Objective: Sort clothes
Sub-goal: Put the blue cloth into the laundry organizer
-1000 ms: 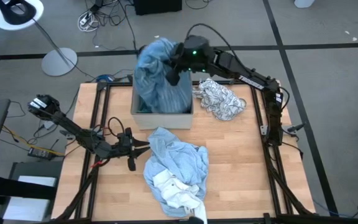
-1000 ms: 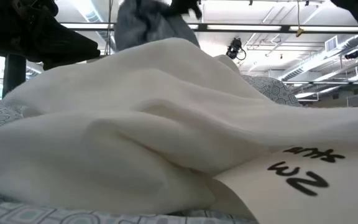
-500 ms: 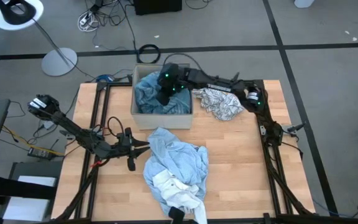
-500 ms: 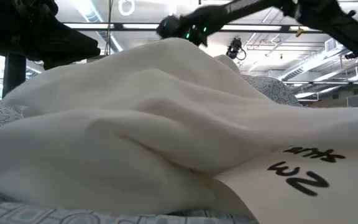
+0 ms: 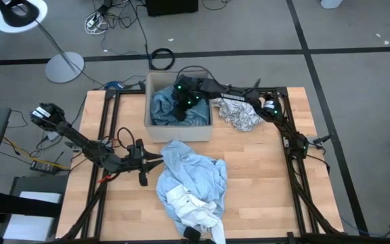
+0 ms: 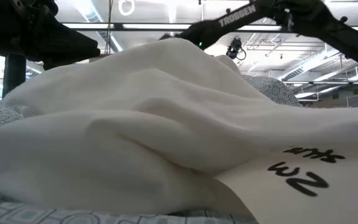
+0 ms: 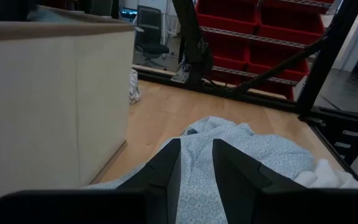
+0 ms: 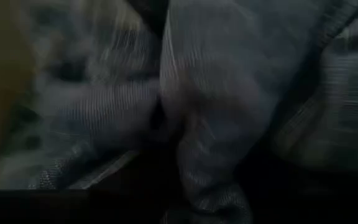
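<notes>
Your right gripper is down inside the cardboard box, pressed into the grey-blue striped garment that fills it. From above, the wrist hides the fingertips, and the right wrist view shows only folds of that striped cloth right up against the lens, so you cannot tell whether the claw is released or clenched on the fabric. The garment lies bunched all around the claw, within the box walls.

Just outside the box, on the arm side of the claw, the white garment with black pattern sits crumpled on the table, partly under the right arm's forearm.

Your left gripper waits low over the table, close beside the box, its fingers spread a little with nothing between them (the left wrist view shows a narrow gap between the two dark fingers). Directly ahead of its tips lies the light blue garment, and the white garment is heaped on the far part of that pile, toward the table's front edge. In the left wrist view the light blue cloth spreads just beyond the fingers, with the box wall close at one side.

The low view is almost filled by the white cloth, with the right arm crossing above it.
</notes>
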